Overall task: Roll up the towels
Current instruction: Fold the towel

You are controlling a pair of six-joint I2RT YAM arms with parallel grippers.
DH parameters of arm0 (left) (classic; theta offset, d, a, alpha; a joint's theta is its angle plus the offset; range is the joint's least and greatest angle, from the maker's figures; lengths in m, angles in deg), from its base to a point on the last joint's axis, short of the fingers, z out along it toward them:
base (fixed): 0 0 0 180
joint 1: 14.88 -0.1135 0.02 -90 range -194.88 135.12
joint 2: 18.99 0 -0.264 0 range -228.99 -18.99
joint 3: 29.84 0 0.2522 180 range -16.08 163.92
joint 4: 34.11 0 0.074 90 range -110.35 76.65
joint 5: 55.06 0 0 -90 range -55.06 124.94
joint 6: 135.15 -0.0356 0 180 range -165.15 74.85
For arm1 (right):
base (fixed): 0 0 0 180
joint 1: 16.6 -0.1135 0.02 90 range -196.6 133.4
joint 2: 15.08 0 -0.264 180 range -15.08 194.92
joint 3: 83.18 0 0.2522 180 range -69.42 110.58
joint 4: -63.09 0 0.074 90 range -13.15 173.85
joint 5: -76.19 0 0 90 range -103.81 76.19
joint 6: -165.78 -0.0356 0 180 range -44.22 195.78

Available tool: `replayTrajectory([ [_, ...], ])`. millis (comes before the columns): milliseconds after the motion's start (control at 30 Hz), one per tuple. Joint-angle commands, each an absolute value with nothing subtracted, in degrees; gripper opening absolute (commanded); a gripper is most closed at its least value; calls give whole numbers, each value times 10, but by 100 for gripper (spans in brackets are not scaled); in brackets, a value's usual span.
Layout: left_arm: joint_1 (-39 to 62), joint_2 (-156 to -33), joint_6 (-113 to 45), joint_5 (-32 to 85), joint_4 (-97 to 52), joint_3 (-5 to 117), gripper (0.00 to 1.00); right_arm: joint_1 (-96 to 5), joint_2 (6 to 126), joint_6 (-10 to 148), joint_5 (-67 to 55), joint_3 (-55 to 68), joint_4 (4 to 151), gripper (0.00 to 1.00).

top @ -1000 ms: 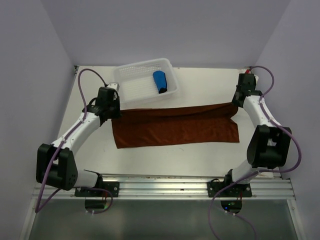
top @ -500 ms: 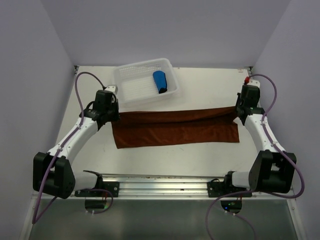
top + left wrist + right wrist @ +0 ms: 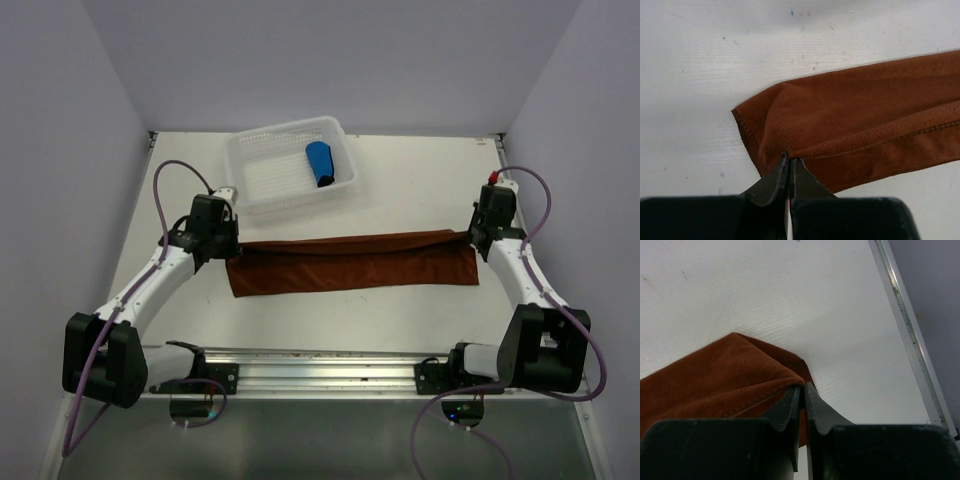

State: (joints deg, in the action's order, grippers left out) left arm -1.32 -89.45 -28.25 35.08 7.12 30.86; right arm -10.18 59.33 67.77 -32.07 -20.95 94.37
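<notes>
Rust-brown towel (image 3: 350,265): it lies across the table (image 3: 420,180) between the two arms as a long narrow band. Its near hem is flat on the surface.
Change in the towel: one second ago it was a wide sheet, with the far hem close to the basket. Now the far hem has been carried toward the near side, so the cloth is doubled along its length and the band is clearly narrower.
Left gripper (image 3: 789,162): the jaws are closed together on the left corner of the upper layer, and the hem goes in between the tips. It has come toward the near side together with the cloth.
Right gripper (image 3: 802,387): the jaws are almost together, with only a thin slit. The right corner of the upper layer sits at the tips and seems pinched, though the hold may be starting to loosen. It has also moved nearer.
Meaning for the task: I judge this is the lengthwise fold that prepares the rolling. The upper hem does not yet lie on the near hem, so the fold is not finished and the rolling is not begun.
White basket (image 3: 270,172): it stands at the far left and has not moved.
Blue towel (image 3: 320,163): it is already a roll, lying inside the basket at its right side, unchanged.
</notes>
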Motion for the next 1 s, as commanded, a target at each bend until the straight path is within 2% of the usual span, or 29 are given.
replayTrajectory([
  [0, -18, -881, -282, 331, 72, 300, 0, -97, 566, 653, -325, -221, 937, 8],
  [967, -17, -815, -250, 287, 63, 243, 0, -90, 486, 592, -365, -317, 941, 9],
])
